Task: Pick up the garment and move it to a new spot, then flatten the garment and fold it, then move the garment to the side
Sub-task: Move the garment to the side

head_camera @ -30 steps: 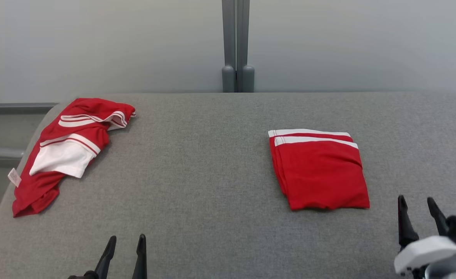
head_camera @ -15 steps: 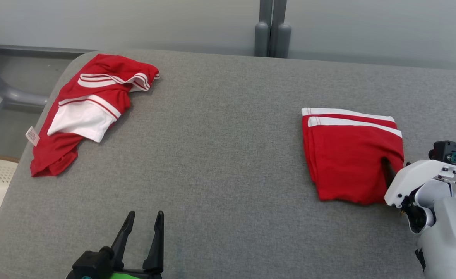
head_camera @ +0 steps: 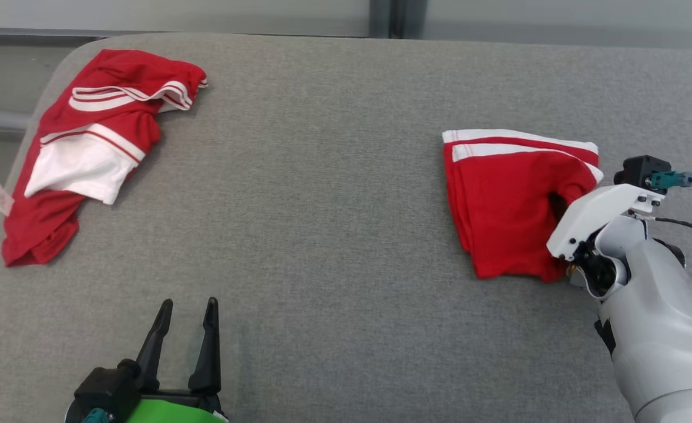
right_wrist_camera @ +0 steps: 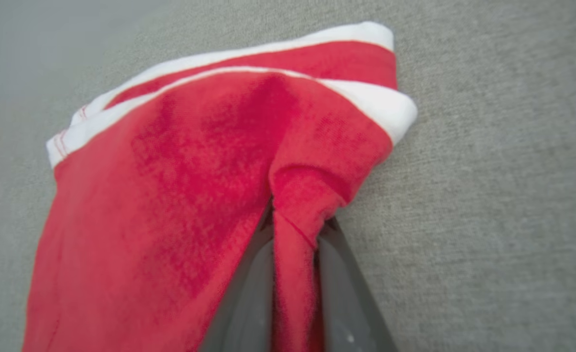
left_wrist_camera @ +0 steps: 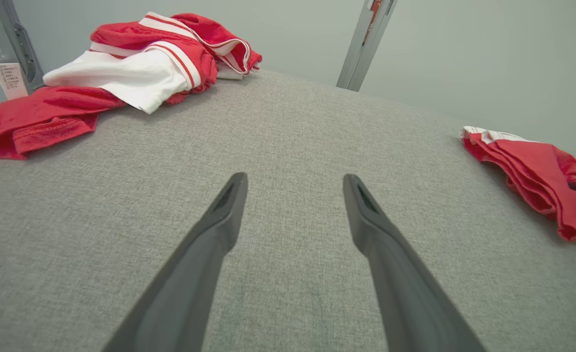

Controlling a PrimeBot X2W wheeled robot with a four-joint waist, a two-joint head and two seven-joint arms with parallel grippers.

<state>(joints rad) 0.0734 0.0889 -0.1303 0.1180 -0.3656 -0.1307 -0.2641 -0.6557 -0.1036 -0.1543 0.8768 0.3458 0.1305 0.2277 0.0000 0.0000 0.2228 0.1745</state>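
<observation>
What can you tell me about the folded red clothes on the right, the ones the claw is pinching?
The folded red garment looks like soft knit cloth, with two white stripes along its far edge. It lies in stacked layers on the grey table, toward the robot's right. The right claw is shut on a bunched ridge at its right edge, puckering the cloth.

Soft even light, blurred wrist close-up

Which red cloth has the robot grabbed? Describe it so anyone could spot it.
On the grey padded table, look to the robot's right side. The folded red garment lies there, a neat stack with two white stripes, its edge pinched in the right pincer. The crumpled garment far left shows a white panel instead.
</observation>
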